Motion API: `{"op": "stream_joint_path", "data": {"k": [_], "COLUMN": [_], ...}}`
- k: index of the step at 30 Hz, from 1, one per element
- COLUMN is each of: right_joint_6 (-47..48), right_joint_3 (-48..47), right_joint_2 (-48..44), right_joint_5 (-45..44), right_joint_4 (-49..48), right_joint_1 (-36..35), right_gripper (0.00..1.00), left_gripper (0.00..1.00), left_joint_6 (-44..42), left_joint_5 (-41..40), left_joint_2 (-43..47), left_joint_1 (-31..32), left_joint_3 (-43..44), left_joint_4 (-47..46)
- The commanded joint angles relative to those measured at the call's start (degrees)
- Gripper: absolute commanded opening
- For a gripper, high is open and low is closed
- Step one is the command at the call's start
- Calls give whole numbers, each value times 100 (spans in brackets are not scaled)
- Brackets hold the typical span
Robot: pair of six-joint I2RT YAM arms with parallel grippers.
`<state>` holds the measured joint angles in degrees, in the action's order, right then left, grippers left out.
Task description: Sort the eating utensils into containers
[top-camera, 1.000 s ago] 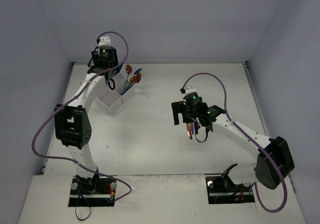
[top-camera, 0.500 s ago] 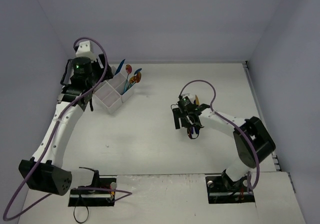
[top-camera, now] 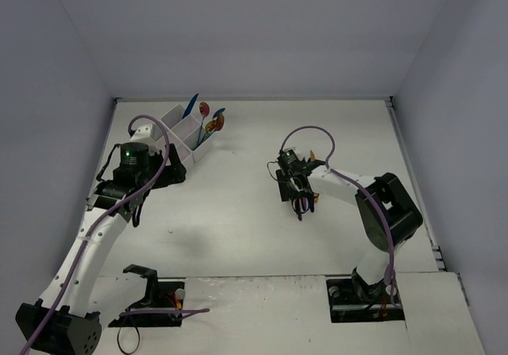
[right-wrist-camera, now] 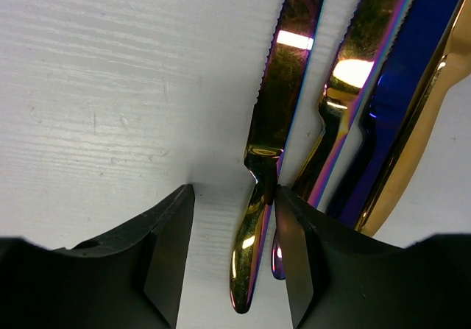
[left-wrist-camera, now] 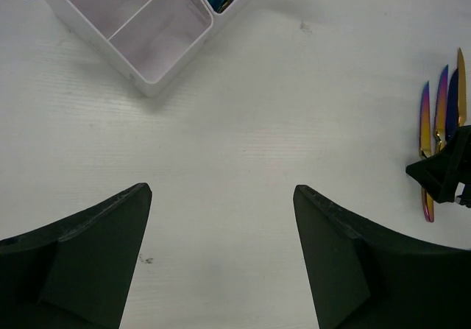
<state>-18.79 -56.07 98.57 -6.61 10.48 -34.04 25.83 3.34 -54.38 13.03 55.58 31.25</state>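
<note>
Several iridescent knives point(right-wrist-camera: 283, 86) lie side by side on the table, also seen in the left wrist view point(left-wrist-camera: 439, 115). My right gripper point(right-wrist-camera: 235, 196) is down over them. Its jaws straddle the handle point(right-wrist-camera: 254, 255) of the leftmost gold-green knife: the right finger touches it, and a gap remains at the left finger point(right-wrist-camera: 165, 248). The white divided container point(top-camera: 182, 129) stands at the back left, with several utensils point(top-camera: 208, 119) upright in its far compartments. My left gripper point(left-wrist-camera: 221, 190) hovers open and empty over bare table, just in front of the container point(left-wrist-camera: 147, 42).
Two near compartments of the container point(left-wrist-camera: 165, 38) hold nothing. Grey walls close in the table on three sides. The right arm's black gripper body point(left-wrist-camera: 441, 174) shows at the right edge of the left wrist view. Purple cables loop over both arms.
The left arm drew back from above the container toward the near side and its jaws widened. The right gripper dropped onto the knives and its jaws narrowed around one handle.
</note>
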Motion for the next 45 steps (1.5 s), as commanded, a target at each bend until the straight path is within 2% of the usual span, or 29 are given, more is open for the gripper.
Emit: {"op": "stream_joint_path", "data": {"k": [1, 4, 11, 13, 15, 19, 26, 35, 43, 45], "right_joint_6": [103, 84, -127, -143, -97, 59, 263, 519, 741, 726], "right_joint_3": [-158, -127, 104, 173, 205, 30, -528, -761, -982, -1016], "right_joint_2": [69, 123, 150, 133, 101, 25, -671, -1749, -2015, -2062], "right_joint_5": [28, 96, 399, 477, 584, 824, 927, 1477, 1884, 1912], "right_joint_4": [42, 51, 42, 39, 33, 33, -207, -918, -1257, -1316], "right_joint_1": [38, 38, -6, -32, -90, -437, -1362, -1734, -1839, -1843], "right_gripper": [42, 34, 25, 16, 0, 0, 0, 0, 0, 0], "left_gripper": [75, 75, 75, 75, 75, 75, 75, 75, 75, 71], "left_joint_6": [247, 243, 445, 517, 627, 867, 1322, 1652, 2152, 2162], "left_joint_5": [215, 246, 600, 744, 853, 765, 801, 1004, 1413, 1425], "left_joint_2": [104, 42, -181, -272, -371, -468, -682, -750, -813, -855], "left_joint_1": [20, 18, 127, 209, 383, 901, 1282, 1333, 1467, 1502], "left_joint_3": [71, 131, 321, 343, 377, 390, 366, 258, 131, 126], "left_joint_4": [-176, -174, -233, -254, -271, -547, -1038, -1522, -2443, -2556]}}
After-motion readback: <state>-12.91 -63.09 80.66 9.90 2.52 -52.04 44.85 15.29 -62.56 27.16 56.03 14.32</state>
